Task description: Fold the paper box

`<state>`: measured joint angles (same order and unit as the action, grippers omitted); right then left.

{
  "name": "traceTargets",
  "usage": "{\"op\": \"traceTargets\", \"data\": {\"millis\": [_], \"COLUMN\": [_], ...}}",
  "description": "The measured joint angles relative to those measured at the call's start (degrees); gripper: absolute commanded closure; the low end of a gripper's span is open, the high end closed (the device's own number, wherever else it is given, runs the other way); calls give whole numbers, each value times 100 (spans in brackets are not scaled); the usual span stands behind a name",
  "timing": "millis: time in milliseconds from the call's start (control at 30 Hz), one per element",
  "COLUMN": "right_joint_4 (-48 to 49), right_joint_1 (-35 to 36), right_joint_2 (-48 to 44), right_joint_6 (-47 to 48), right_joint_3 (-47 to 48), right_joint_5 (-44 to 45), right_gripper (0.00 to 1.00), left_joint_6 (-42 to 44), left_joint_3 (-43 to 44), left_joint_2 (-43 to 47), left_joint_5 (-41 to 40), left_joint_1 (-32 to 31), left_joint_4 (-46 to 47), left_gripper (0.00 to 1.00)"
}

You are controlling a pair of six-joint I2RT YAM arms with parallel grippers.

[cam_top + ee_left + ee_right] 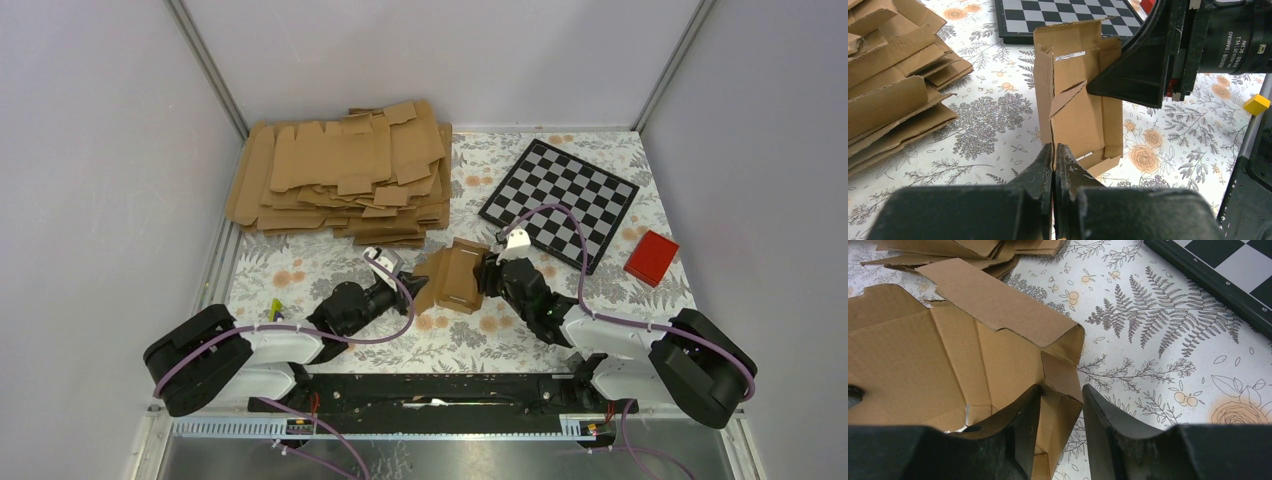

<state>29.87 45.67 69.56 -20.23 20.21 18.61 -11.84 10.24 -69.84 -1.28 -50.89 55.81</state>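
Observation:
The paper box (pixel 458 278) is a small brown kraft piece, partly folded, with raised walls and loose flaps, lying between both arms on the flowered table. My left gripper (pixel 1053 148) is shut on the near edge of one upright wall of the paper box (pixel 1083 115). My right gripper (pixel 1062 388) straddles the opposite side wall of the box (pixel 923 355). One finger is inside the box and one outside, with the jaws still apart. In the top view the left gripper (pixel 418 290) and right gripper (pixel 487 272) flank the box.
A big pile of flat cardboard blanks (pixel 345 175) lies at the back left. A chessboard (pixel 560 200) sits at the back right and a red block (pixel 651 257) beside it. A small yellow cube (pixel 1256 104) lies near the right arm. Enclosure walls surround the table.

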Motion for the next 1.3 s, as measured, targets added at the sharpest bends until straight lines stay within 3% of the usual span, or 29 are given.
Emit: {"op": "traceTargets", "data": {"millis": [333,500,600,767,1000,1233,1300], "right_joint_4": [-160,-420,-610,-1167,-1545,-1696,-1670], "right_joint_1": [0,0,-4,-9,-11,-15,-17], "right_joint_2": [-7,-72,-136,-291,-898,-962,-927], "right_joint_6": [33,52,24,-216,-564,-695,-743], "right_joint_3": [57,168,214,363,361,361,363], "right_joint_5": [181,173,144,254,472,466,450], "right_gripper": [61,43,41,57,60,96,100], "left_joint_6": [2,2,4,9,24,26,24], "left_joint_3": [15,15,15,15,15,15,15], "left_joint_2": [-162,-162,-157,-144,-114,-114,-114], "left_joint_5": [120,122,127,133,151,177,210], "left_joint_1": [0,0,0,0,0,-2,0], "left_joint_4": [227,256,271,269,256,251,243], "left_gripper": [100,100,100,100,100,100,100]}}
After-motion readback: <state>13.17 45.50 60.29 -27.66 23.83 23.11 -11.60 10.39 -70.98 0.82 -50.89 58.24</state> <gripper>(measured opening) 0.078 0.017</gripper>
